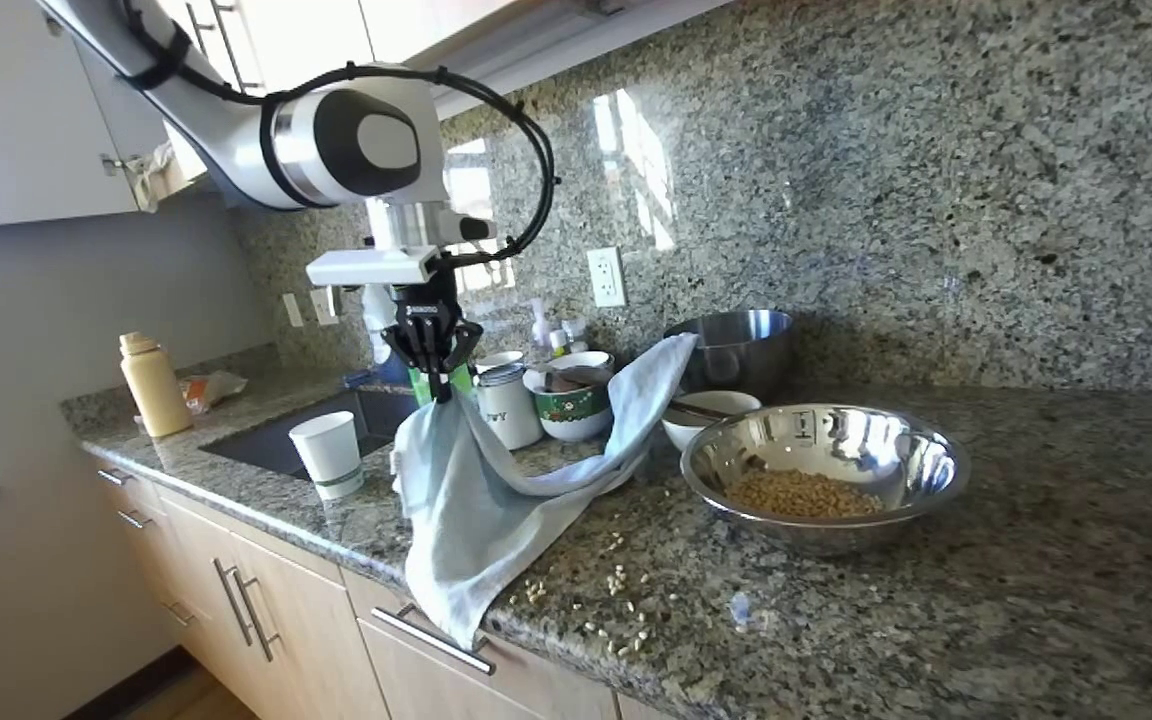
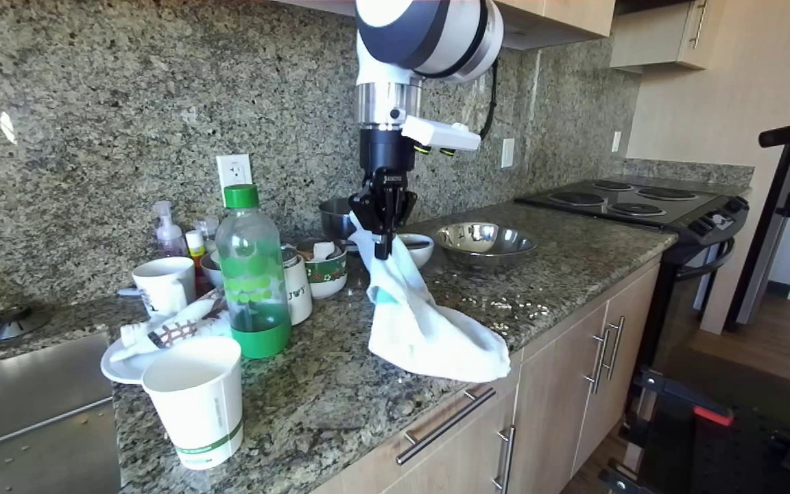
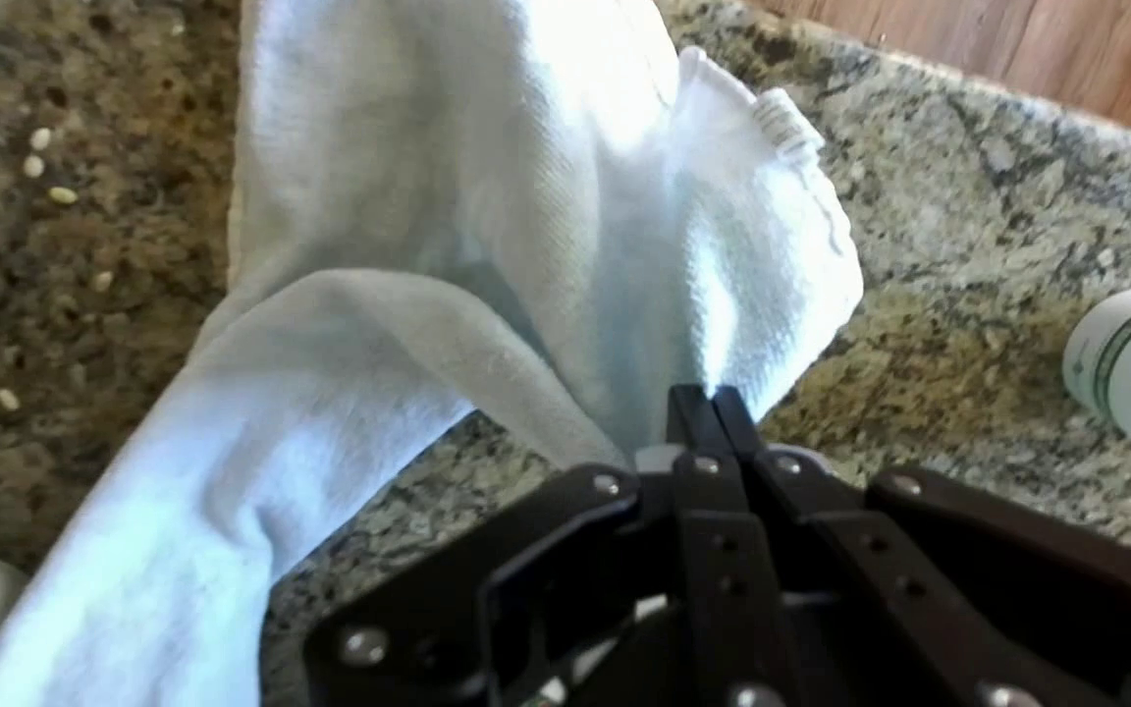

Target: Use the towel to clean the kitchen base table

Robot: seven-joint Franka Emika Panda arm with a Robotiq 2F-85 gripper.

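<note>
A pale white-blue towel (image 1: 476, 510) hangs from my gripper (image 1: 441, 395). It also shows in an exterior view (image 2: 429, 329) and in the wrist view (image 3: 428, 196). My gripper's fingertips, seen in the wrist view (image 3: 708, 398), are closed together on the towel above the counter. The towel's lower part lies on the granite counter (image 1: 1066, 540), with a corner over the front edge. Another end stretches toward the bowls at the back. Pale grains (image 1: 616, 580) lie scattered on the counter beside the towel; some also show in an exterior view (image 2: 498, 305).
A steel bowl (image 1: 816, 530) holds grains. Behind it stand a deeper steel bowl (image 1: 746, 365) and a white bowl (image 1: 681, 432). A paper cup (image 2: 193, 412), a green bottle (image 2: 254, 274) and mugs (image 1: 506, 405) stand near the sink (image 1: 266, 430). A stove (image 2: 614, 199) is farther along.
</note>
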